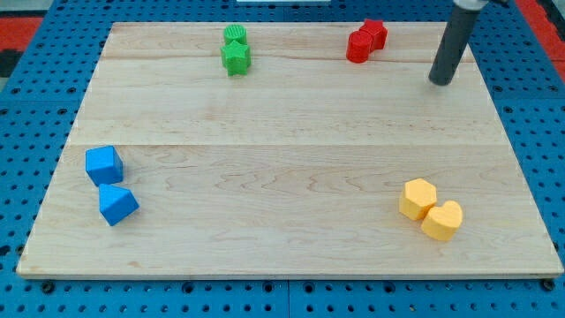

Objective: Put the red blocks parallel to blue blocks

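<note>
Two red blocks touch each other at the view's top right: one (374,33) further up and one (358,48) just below-left of it; their shapes are hard to make out. Two blue blocks stand at the view's left: a blue cube (104,164) and a blue wedge-like block (116,204) just below it. My tip (440,82) rests on the wooden board (282,168), to the right of and slightly below the red blocks, apart from them by a clear gap.
Two green blocks sit at the view's top centre: a ribbed round one (235,34) and a star-like one (236,58) touching it. Two yellow blocks, a hexagon (418,198) and a heart (442,220), lie at the bottom right. Blue pegboard surrounds the board.
</note>
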### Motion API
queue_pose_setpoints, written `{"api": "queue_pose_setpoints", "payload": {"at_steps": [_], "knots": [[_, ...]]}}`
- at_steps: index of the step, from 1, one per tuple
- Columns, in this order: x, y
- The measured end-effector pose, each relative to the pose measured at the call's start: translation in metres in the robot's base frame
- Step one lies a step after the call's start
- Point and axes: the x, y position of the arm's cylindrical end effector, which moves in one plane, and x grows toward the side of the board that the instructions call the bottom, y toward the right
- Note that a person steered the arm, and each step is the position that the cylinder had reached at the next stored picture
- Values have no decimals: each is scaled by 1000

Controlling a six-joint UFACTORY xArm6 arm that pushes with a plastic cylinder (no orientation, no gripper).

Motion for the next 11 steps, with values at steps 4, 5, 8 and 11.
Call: {"api": "queue_pose_setpoints", "payload": {"at_steps": [4,5,8,11], "knots": [[-115,-68],[-108,-80],[-69,-159],[23,-122]]}}
